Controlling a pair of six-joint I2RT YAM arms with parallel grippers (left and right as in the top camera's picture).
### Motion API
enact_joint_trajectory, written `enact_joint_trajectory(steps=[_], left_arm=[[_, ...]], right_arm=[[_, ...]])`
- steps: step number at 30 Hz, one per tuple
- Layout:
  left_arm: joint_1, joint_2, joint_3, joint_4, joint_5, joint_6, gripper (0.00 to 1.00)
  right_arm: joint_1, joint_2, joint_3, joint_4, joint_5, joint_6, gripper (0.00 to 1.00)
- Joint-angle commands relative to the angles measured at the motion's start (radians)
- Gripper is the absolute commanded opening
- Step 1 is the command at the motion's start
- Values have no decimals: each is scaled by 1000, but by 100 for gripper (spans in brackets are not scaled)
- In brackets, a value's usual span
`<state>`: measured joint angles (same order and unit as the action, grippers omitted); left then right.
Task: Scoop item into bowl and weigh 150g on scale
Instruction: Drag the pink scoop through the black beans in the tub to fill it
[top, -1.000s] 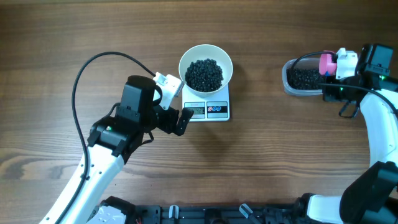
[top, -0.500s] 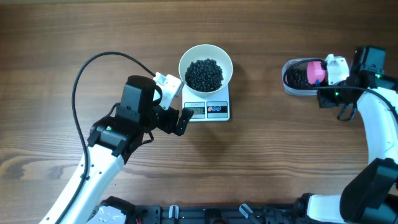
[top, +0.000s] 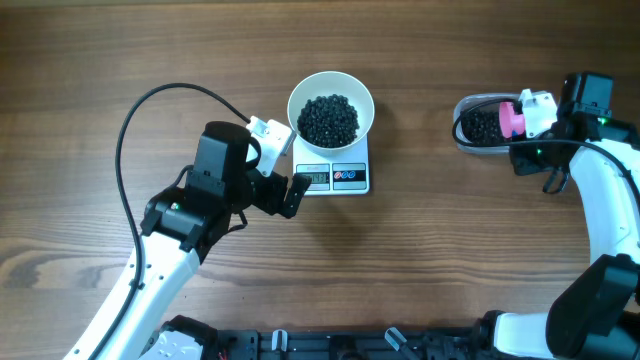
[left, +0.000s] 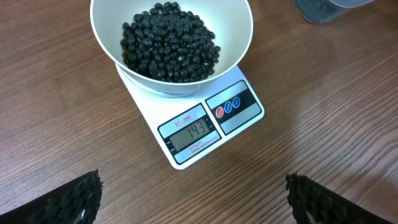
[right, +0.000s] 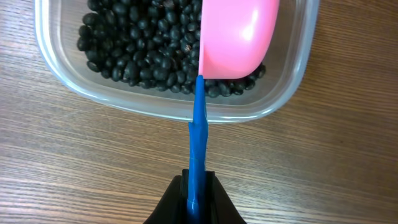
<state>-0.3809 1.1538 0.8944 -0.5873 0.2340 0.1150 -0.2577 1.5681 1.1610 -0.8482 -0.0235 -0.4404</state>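
Scale (left: 205, 134) reads 143, so I want only a few black beans (right: 143, 43) from the right tub (right: 124, 102); right gripper (right: 196, 190) clamps the pink scoop (right: 239, 37), left gripper (left: 196, 199) wide, empty.

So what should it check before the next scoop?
1. The bowl sits squarely on the scale: ok.
2. The display shows the target weight: not ok, it reads 143.
3. The right gripper is shut on the scoop, by its blue handle: ok.
4. There are beans left in the tub: ok.
5. The left gripper is open, clear of the scale: ok.
6. The scoop is already loaded: cannot tell.
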Motion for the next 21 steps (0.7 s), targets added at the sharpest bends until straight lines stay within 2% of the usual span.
enact_joint_trajectory(steps=[1, 12, 21], left_arm=[[-3, 8, -5, 0, 9, 11, 100], [-3, 8, -5, 0, 9, 11, 100], [-3, 8, -5, 0, 9, 11, 100]], right_arm=[[3, 13, -24, 8, 27, -7, 4], [3, 13, -51, 2, -162, -2, 4], [3, 13, -52, -29, -183, -2, 4]])
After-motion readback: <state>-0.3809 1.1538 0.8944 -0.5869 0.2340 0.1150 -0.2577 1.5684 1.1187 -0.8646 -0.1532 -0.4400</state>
